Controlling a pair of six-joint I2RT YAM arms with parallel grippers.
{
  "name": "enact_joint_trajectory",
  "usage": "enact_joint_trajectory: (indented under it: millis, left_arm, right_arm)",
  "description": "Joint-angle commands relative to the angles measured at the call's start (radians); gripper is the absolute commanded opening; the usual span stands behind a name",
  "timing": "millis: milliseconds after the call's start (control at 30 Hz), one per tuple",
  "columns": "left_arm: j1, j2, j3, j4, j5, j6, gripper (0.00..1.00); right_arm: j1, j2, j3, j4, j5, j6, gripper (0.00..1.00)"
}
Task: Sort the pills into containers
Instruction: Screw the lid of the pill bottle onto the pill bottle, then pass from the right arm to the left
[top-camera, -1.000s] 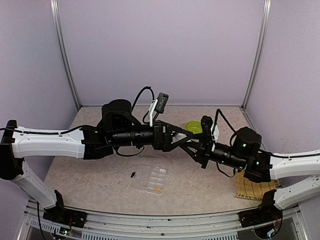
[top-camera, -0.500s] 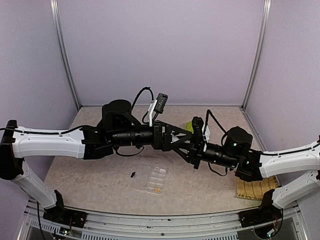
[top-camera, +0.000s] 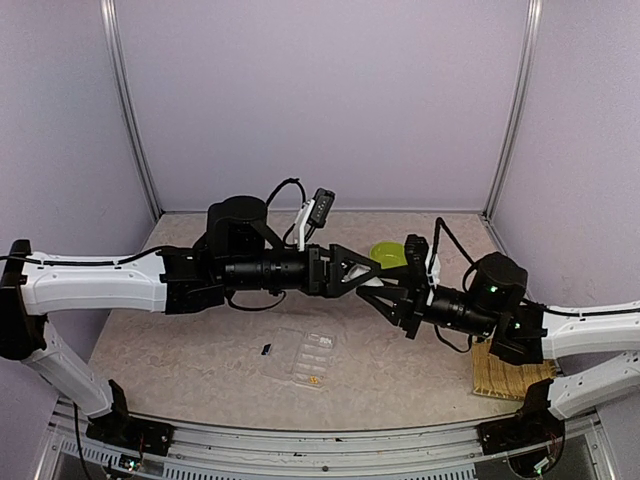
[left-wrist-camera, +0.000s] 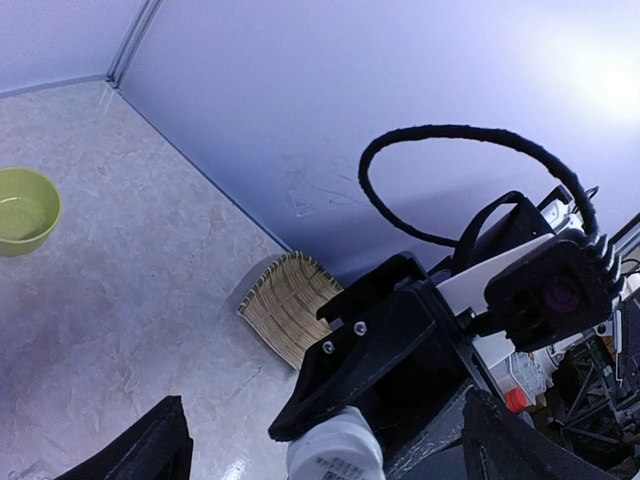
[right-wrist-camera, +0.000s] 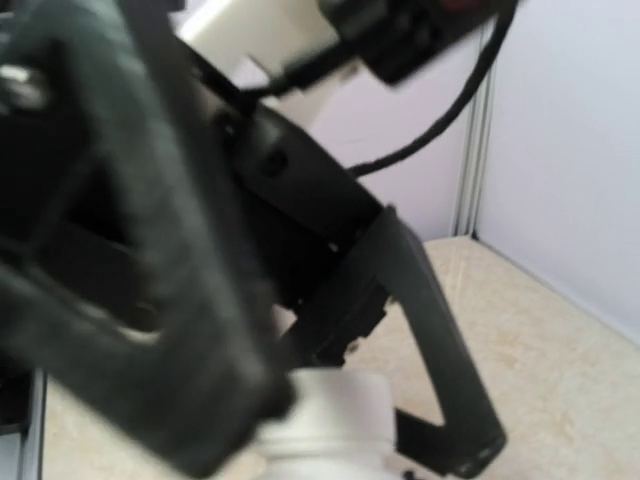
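Observation:
The clear pill box (top-camera: 312, 352) lies flat on the table at front centre, with yellowish pills (top-camera: 315, 379) at its near end. A small flat black piece lies loose to its left. Both grippers meet in mid-air above and right of the box. My right gripper (top-camera: 393, 297) is shut on a small white bottle (top-camera: 373, 284), which also shows in the right wrist view (right-wrist-camera: 325, 420) and the left wrist view (left-wrist-camera: 335, 450). My left gripper (top-camera: 367, 273) is open, its fingers (left-wrist-camera: 150, 450) spread wide either side of the bottle.
A lime-green bowl (top-camera: 388, 255) stands behind the grippers, and shows in the left wrist view (left-wrist-camera: 25, 208). A woven mat (top-camera: 505, 375) lies at the front right by the wall. Walls enclose the table on three sides.
My right arm pushed left towards the left gripper, then drew back to the right. The left arm barely shifted. The bottle stays between the two grippers.

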Motion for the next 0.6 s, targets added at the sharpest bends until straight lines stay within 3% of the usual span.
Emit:
enact_joint_trajectory:
  millis: [0,267,567]
  left_arm:
    - [0.015,-0.006,0.05,-0.068,0.023,-0.036,0.88]
    - [0.021,-0.004,0.046,-0.065,0.046,-0.048,0.72]
    - [0.02,0.009,0.056,-0.083,0.057,-0.051,0.63]
  right_arm:
    - [0.007,-0.028,-0.004,-0.072,0.024,-0.081,0.14]
    - [0.007,-0.031,-0.003,-0.095,0.036,-0.089,0.14]
    - [0.008,-0.056,-0.002,-0.103,0.074,-0.089,0.14]
